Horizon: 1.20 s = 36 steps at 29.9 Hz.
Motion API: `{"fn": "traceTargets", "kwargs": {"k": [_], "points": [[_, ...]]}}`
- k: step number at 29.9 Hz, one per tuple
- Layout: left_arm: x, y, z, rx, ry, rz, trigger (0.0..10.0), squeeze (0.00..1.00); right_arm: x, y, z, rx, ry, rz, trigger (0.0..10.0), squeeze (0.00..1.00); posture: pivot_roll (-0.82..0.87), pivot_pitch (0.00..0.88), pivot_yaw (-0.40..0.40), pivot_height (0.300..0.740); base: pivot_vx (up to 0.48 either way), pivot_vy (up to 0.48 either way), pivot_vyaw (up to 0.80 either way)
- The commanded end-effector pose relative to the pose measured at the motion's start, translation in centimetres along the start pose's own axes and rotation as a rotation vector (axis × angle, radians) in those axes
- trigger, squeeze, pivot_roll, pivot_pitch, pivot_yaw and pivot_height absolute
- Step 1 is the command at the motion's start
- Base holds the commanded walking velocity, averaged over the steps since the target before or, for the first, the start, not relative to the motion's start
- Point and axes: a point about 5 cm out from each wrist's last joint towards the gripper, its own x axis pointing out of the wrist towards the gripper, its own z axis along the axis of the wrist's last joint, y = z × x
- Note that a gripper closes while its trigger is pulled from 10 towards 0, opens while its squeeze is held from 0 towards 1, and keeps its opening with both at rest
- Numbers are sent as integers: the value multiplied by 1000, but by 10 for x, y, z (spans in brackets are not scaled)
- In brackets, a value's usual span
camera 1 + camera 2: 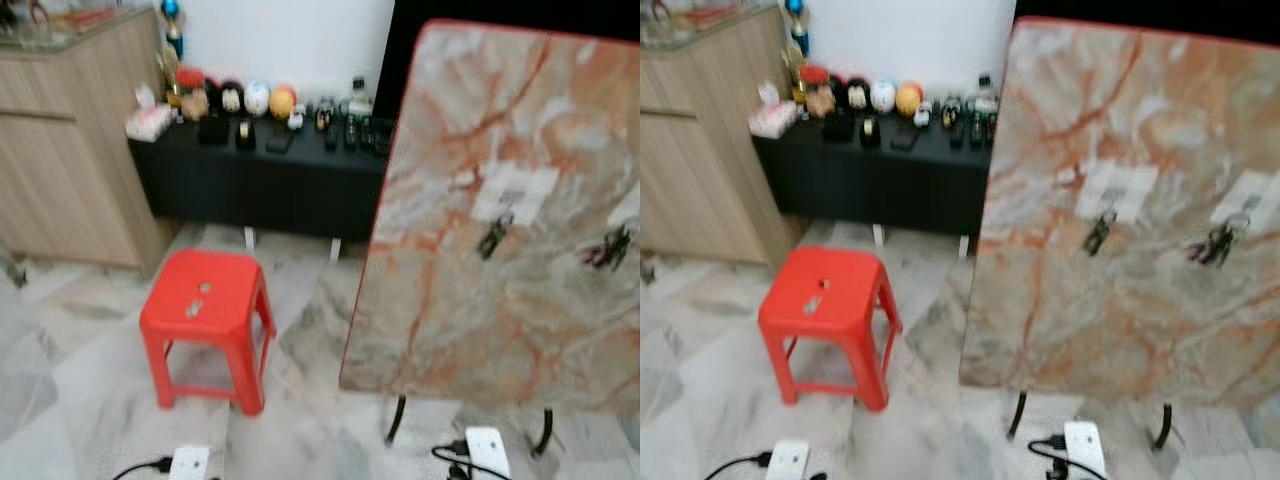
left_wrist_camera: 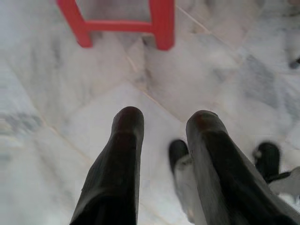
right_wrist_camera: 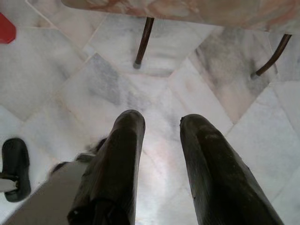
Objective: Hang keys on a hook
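Observation:
An upright marble-patterned board point(image 1: 470, 150) with a red edge stands on thin dark legs at the right. Two white hook pads are stuck on it. A dark bunch of keys point(image 1: 493, 237) hangs below the left pad point(image 1: 515, 192). A second bunch point(image 1: 608, 247) hangs near the board's right edge. My left gripper point(image 2: 164, 119) hangs open over the marble floor near the red stool's legs, with nothing between its fingers. My right gripper point(image 3: 161, 119) is open and empty too, above the floor in front of the board's legs point(image 3: 143, 42).
A red plastic stool point(image 1: 205, 310) stands left of the board. Behind it a low black cabinet point(image 1: 260, 180) carries several small items, and a wooden cabinet point(image 1: 70, 150) is at far left. White parts with black cables are on my own arms.

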Motion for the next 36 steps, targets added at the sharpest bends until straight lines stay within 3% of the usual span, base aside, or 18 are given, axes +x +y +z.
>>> {"fn": "traceTargets", "kwargs": {"k": [1,12,23,36], "points": [[1,-9,1,-12,2,-20,10000,0,-1,-4,-4,2,11,-20,10000,0,-5,0,-76,740,0,356,0],[1,-9,1,-16,2,-19,10000,0,-4,-24,-10,2,17,-41,10000,0,-3,0,-80,740,0,351,0],[1,-9,2,-20,0,-17,10000,0,-2,-6,-7,-1,10,-20,10000,0,-2,0,-82,740,0,349,0],[2,-7,3,-20,-2,-14,10000,0,-2,-14,-5,10,3,-27,10000,0,0,0,-81,740,0,350,0]]}}
